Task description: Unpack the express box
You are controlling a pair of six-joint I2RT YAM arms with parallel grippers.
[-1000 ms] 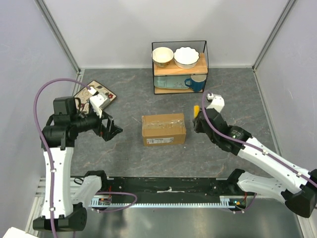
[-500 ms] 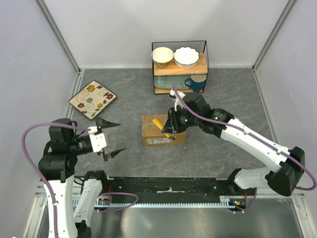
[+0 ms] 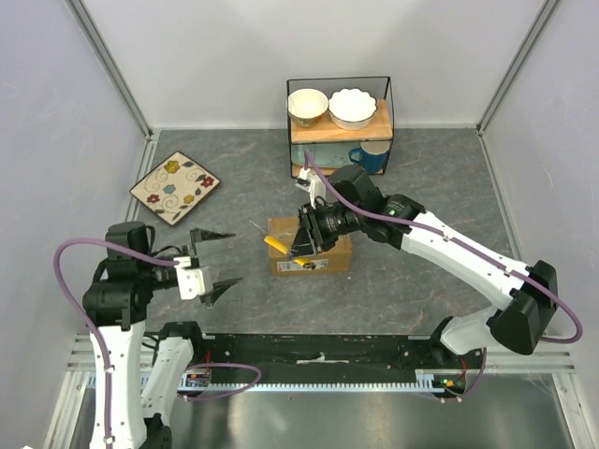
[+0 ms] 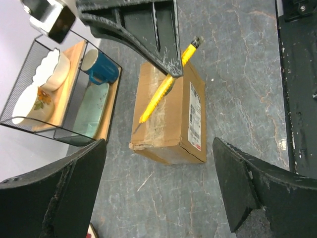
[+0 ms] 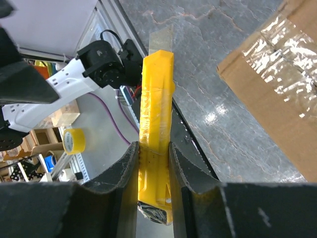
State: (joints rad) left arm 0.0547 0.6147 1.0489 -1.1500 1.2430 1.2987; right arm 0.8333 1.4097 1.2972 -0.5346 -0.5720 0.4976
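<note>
Express box (image 3: 335, 254) taped; right jaws grip knife (image 3: 276, 245), maybe above it; left jaws wide.

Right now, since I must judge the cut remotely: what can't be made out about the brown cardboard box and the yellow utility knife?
- Yellow utility knife blade on clear tape or not: too small, top external.
- Brown cardboard express box seam: top external, partly hidden under right gripper.
- Same box, right wrist: cut off by frame edge.
- White label print: left wrist, too small.
</note>
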